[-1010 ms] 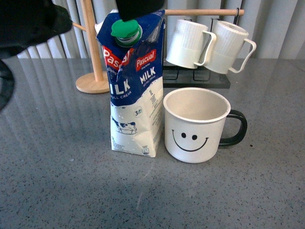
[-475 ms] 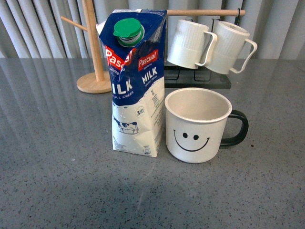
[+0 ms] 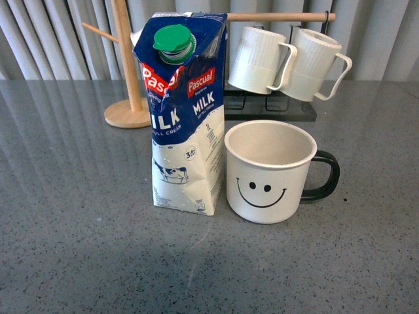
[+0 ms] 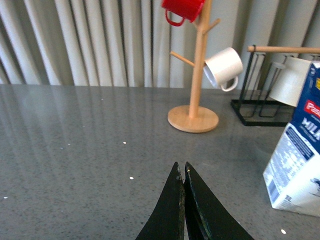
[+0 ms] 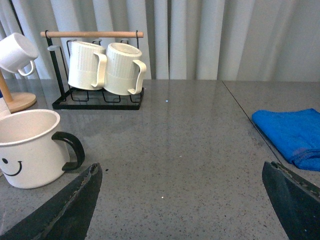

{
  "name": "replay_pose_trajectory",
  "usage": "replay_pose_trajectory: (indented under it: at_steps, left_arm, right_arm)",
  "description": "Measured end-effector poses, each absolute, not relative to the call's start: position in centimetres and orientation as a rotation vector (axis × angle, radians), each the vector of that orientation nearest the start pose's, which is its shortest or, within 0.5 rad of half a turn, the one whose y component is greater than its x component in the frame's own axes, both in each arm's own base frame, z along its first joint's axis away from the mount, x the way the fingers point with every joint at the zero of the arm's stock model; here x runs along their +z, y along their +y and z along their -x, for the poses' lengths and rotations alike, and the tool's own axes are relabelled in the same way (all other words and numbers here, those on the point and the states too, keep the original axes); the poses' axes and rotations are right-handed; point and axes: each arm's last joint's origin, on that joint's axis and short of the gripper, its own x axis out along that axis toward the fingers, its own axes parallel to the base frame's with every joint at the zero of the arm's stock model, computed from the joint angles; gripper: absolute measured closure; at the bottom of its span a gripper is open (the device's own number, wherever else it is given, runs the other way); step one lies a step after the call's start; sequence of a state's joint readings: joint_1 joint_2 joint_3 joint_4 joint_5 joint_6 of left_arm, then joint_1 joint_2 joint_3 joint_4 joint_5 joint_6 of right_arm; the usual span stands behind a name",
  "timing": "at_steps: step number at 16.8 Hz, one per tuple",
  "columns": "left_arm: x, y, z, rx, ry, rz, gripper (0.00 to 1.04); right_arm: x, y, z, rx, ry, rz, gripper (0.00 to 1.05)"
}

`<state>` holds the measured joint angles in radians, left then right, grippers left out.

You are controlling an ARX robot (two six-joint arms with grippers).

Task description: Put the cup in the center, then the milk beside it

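Front view: the milk (image 3: 184, 111) stands upright near the middle of the tabletop (image 3: 72, 216), and the cup (image 3: 270, 171) sits just beside it, smiley toward the camera, dark handle pointing away from the carton. A second ago a dark arm hung over the carton's green cap; half a second ago it was already out of frame, and now nothing is above or touching the carton. Behind them are the wooden mug tree (image 3: 128, 98) and a rack with two ribbed mugs (image 3: 288, 62).

Left wrist view: the left pincer (image 4: 184, 200) is clenched with its tips together, empty, hovering over bare tabletop well apart from the carton at the picture's edge.

Right wrist view: the right pincer (image 5: 182, 195) is spread wide and released, holding nothing, with the cup near one finger. A blue cloth (image 5: 292, 132) lies off toward the tabletop's edge.

To me both placements look done, arms backed off.
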<state>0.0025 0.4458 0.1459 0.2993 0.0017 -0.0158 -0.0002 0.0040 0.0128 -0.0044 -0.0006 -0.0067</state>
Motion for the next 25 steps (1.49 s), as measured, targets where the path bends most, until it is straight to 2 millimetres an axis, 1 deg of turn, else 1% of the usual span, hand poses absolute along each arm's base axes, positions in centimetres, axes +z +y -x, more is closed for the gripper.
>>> replay_pose_trajectory:
  at_steps: [2, 6, 12, 13, 16, 17, 18, 20, 23, 25]
  left_arm:
    - [19.3, 0.0, -12.5, 0.000, 0.003, 0.015, 1.04]
    - [18.3, 0.0, -11.8, 0.000, 0.005, 0.015, 1.04]
    - [17.6, 0.0, -11.2, 0.000, 0.001, 0.015, 1.04]
    - [17.1, 0.0, -11.0, 0.000, -0.014, 0.015, 1.04]
    - [17.1, 0.0, -10.8, 0.000, -0.015, 0.015, 1.04]
    - [17.0, 0.0, -10.7, 0.000, -0.005, 0.015, 1.04]
    - [16.4, 0.0, -10.1, -0.003, 0.044, 0.015, 1.04]
    - [16.4, 0.0, -9.9, -0.001, 0.036, 0.015, 1.04]
    - [17.0, 0.0, -9.7, -0.003, -0.025, 0.014, 1.04]
    - [17.0, 0.0, -9.7, 0.001, -0.018, 0.014, 1.04]
  right_arm:
    - [16.7, 0.0, -9.7, 0.000, -0.004, 0.007, 0.07]
    - [16.7, 0.0, -9.7, 0.000, -0.004, 0.007, 0.07]
    - [16.7, 0.0, -9.7, 0.000, -0.004, 0.006, 0.07]
    - [16.7, 0.0, -9.7, 0.000, -0.004, 0.007, 0.07]
    - [16.7, 0.0, -9.7, 0.000, -0.004, 0.006, 0.07]
    - [16.7, 0.0, -9.7, 0.000, -0.004, 0.007, 0.07]
    - [16.7, 0.0, -9.7, 0.000, -0.004, 0.006, 0.07]
    - [16.7, 0.0, -9.7, 0.000, -0.004, 0.006, 0.07]
    - [16.7, 0.0, -9.7, 0.000, -0.004, 0.006, 0.07]
    - [16.7, 0.0, -9.7, 0.001, -0.004, 0.006, 0.07]
